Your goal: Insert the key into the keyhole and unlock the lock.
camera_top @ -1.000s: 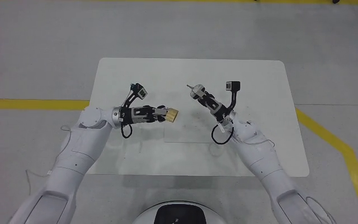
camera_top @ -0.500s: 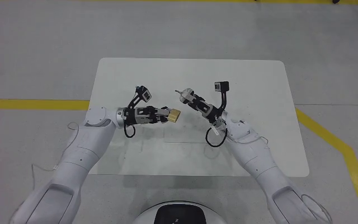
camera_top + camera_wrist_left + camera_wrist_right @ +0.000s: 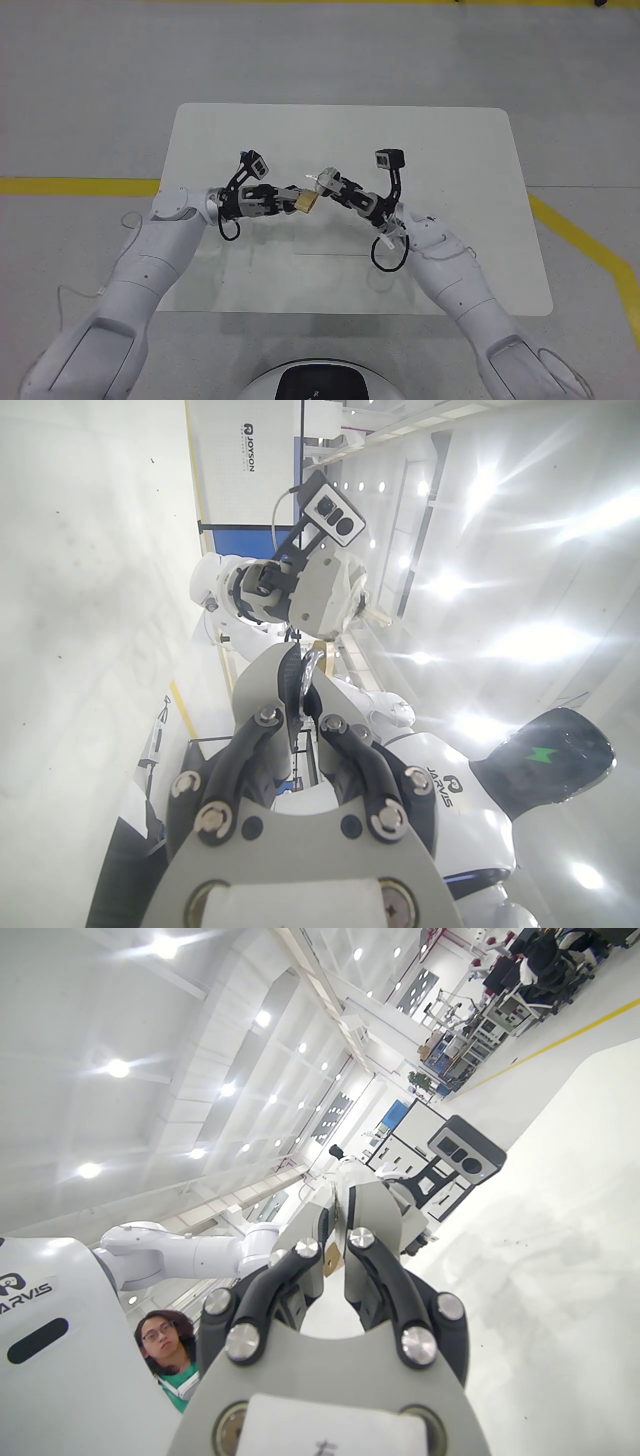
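Above the middle of the white table point(image 3: 440, 140), my left gripper point(image 3: 291, 200) is shut on the silver shackle point(image 3: 306, 676) of a brass padlock point(image 3: 307, 201). The lock's body points toward the other arm. My right gripper point(image 3: 326, 185) is shut on the key point(image 3: 316, 179) and sits just beyond the padlock, almost touching it. In the left wrist view the key point(image 3: 376, 617) sticks out sideways from the right gripper point(image 3: 350, 600). The right wrist view has the brass padlock point(image 3: 330, 1262) close behind its shut fingers point(image 3: 372, 1208). Whether the key touches the keyhole is hidden.
Both arms meet over the table's centre, held above its surface. A yellow floor line point(image 3: 70, 186) runs past the table on both sides. A faint rectangular outline point(image 3: 335, 245) marks the tabletop in front of the grippers.
The right gripper has carried the key leftward and nearer to the padlock. The left gripper has shifted slightly right and tilted the lock. The gap between them has closed.
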{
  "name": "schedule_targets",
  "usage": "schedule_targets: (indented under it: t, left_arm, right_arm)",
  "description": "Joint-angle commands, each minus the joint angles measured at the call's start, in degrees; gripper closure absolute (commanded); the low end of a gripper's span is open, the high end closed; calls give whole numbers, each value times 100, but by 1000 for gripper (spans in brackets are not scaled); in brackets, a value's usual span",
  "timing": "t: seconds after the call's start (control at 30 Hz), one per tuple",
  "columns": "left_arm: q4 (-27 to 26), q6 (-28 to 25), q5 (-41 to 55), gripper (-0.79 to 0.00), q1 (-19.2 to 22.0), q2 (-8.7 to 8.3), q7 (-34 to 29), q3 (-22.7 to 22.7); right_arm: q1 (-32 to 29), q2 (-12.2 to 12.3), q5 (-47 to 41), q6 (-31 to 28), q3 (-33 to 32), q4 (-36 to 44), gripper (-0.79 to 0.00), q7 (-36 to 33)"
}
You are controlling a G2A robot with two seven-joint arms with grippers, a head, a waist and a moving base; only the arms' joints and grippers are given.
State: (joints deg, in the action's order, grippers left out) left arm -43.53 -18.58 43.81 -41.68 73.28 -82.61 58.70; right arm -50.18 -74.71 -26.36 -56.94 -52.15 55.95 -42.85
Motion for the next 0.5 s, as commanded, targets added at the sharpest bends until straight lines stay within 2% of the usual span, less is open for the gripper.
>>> schedule_targets:
  t: [0.0,0.27,0.47]
  left_arm:
    - [59,-4,9,0,31,13,-20,-5]
    - [210,-19,42,0,115,35,-120,24]
    - [405,252,346,0,146,70,-397,62]
  right_arm:
    - [-13,11,-38,-27,21,52,0,-221]
    - [-9,57,96,-7,112,198,0,-441]
    - [-48,135,234,-106,58,321,0,-342]
